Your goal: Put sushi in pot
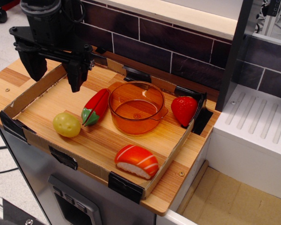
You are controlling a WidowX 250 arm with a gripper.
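We judge glossy orange-striped toy nigiri sushi (136, 161), lower centre, light, rigid, slippery; grip across white rice sides; black gripper (55, 75), upper left, open wide, empty.

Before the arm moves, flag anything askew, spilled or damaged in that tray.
Nothing is spilled or broken. The pot stands upright and empty, and the sushi sits flat near the front wall of the cardboard tray. The red pepper lies against the pot's side, which is the only crowding.
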